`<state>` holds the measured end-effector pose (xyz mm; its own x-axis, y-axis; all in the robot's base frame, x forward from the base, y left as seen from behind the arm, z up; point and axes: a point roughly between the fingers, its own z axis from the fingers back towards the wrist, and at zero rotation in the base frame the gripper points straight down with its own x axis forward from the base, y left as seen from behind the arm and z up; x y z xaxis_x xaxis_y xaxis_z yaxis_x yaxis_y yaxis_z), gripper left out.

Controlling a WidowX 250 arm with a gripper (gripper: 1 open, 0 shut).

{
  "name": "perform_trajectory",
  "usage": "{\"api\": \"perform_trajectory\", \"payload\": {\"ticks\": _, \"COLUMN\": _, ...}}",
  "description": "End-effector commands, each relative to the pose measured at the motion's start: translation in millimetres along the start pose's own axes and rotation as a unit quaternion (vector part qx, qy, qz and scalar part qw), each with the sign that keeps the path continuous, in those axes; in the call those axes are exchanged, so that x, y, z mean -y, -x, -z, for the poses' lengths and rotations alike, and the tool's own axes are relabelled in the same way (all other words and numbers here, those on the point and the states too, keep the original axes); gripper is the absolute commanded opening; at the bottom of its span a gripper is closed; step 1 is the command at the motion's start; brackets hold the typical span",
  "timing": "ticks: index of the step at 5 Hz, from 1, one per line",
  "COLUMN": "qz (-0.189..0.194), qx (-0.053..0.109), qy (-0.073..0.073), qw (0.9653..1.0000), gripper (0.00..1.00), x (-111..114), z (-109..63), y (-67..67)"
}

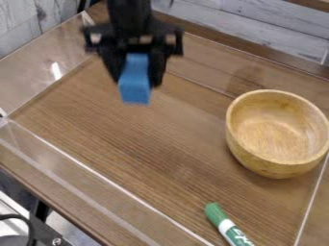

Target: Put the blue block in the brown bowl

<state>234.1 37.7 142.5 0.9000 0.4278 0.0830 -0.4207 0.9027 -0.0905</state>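
Claw point(138, 60) clamped on the small bright-blue rectangular block point(137, 79), hanging long axis down, clear above the wooden surface point(115, 163); your round light-brown wooden bowl point(278, 132) lies well apart, right and nearer the camera.

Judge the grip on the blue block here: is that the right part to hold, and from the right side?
Seemingly yes. The end effector comes from above, shut across the blue block at its upper end, so the brick hangs lengthwise below, clear of the table and free to drop into the brown bowl.
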Motion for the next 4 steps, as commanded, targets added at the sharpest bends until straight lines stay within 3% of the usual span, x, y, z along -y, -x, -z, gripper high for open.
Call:
{"api": "perform_trajectory", "payload": {"ticks": 1, "qz": 0.022, "qx": 0.036, "qy": 0.023, "qw": 0.9988, "gripper": 0.00, "x": 9, "z": -37.8, "y": -23.9}}
{"api": "perform_trajectory", "payload": {"ticks": 2, "qz": 0.045, "qx": 0.045, "qy": 0.034, "qw": 0.9974, "gripper": 0.00, "x": 15, "z": -50.9, "y": -33.5}}
{"api": "perform_trajectory", "payload": {"ticks": 4, "qz": 0.065, "qx": 0.071, "qy": 0.027, "qw": 0.9950, "gripper": 0.00, "x": 11, "z": -40.1, "y": -47.7}}
